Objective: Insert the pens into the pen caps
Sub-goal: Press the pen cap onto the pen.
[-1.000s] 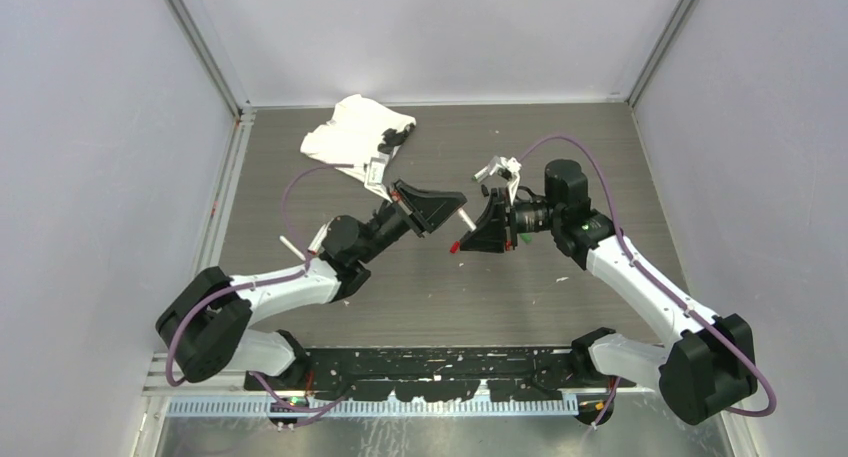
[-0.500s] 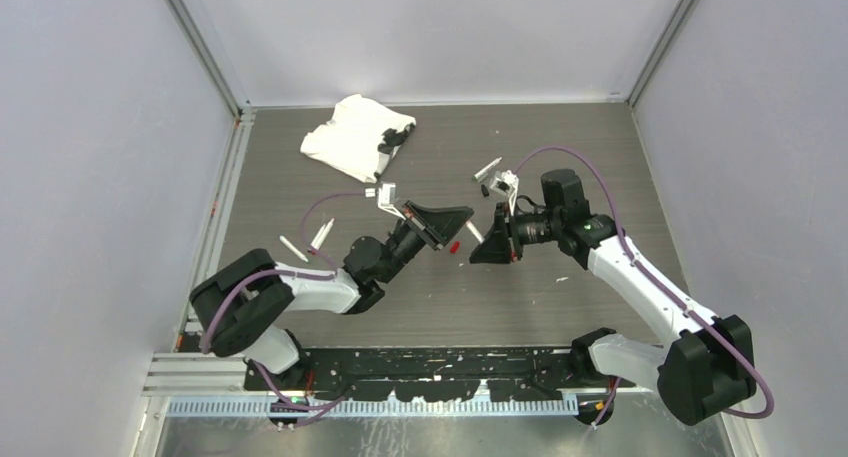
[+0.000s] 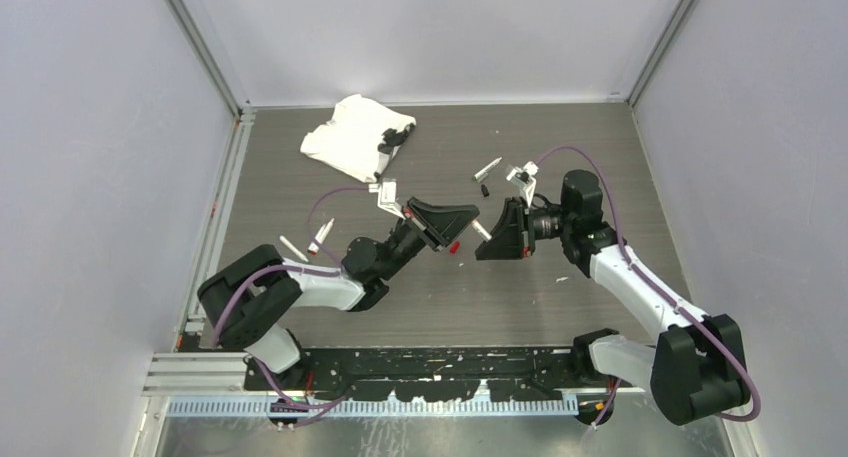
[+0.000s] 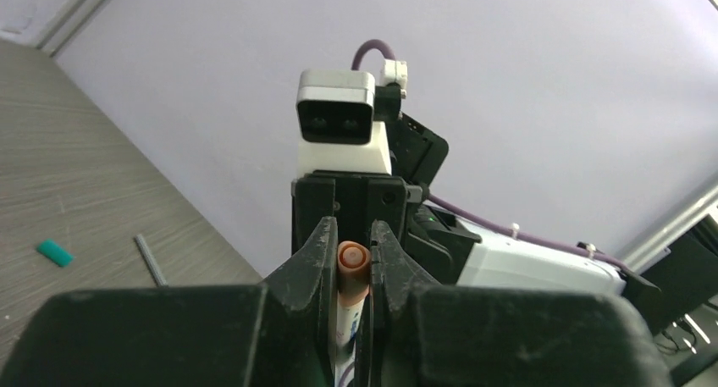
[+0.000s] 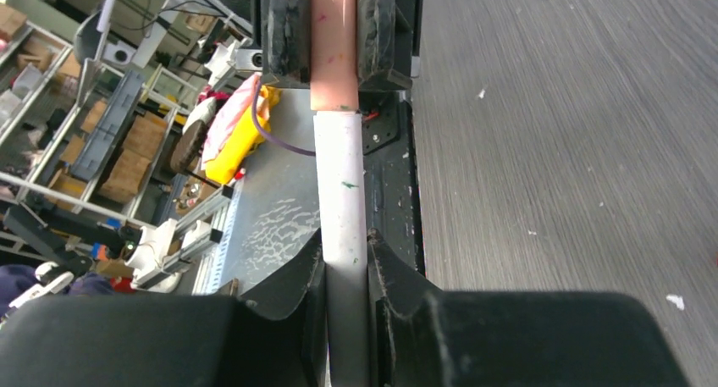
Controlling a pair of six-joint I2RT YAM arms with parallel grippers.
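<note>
since a second ago the left arm has folded in: its elbow sits closer to the table's middle, uncovering more of two loose pens (image 3: pixel 308 241) near the left rail (image 3: pixel 225 207). the right arm's wrist has moved toward the right wall, and a pale pen (image 3: pixel 487 167) that its wrist camera partly covered now shows in full behind it. the meeting point of the two grippers has drifted slightly right and nearer the bases. the red cap (image 3: pixel 453 246) lies where it did, on the table (image 3: pixel 620 157) just below that meeting point.

the left gripper (image 4: pixel 351 253) has its fingers clamped on the salmon pink cap (image 5: pixel 334 57). the right gripper (image 5: pixel 345 264) has its fingers pressed tight on the barrel of the white pen (image 5: pixel 340 175). pen and cap line up tip to tip in the air between the arms, and the cap's rim meets the white barrel with no gap showing in the right wrist view; how deep the pen sits inside it cannot be told.

in the left wrist view a teal cap (image 4: pixel 55 251) and a dark grey pen (image 4: pixel 151 260) lie on the table, apart from each other and off to one side of the grip.

the grippers work near the table's middle, well apart from the back wall (image 3: pixel 430 37) and both side walls. the white cloth (image 3: pixel 345 137) lies at the back left, away from both arms. the two loose pens lie close to the left rail and just beside the left forearm.
</note>
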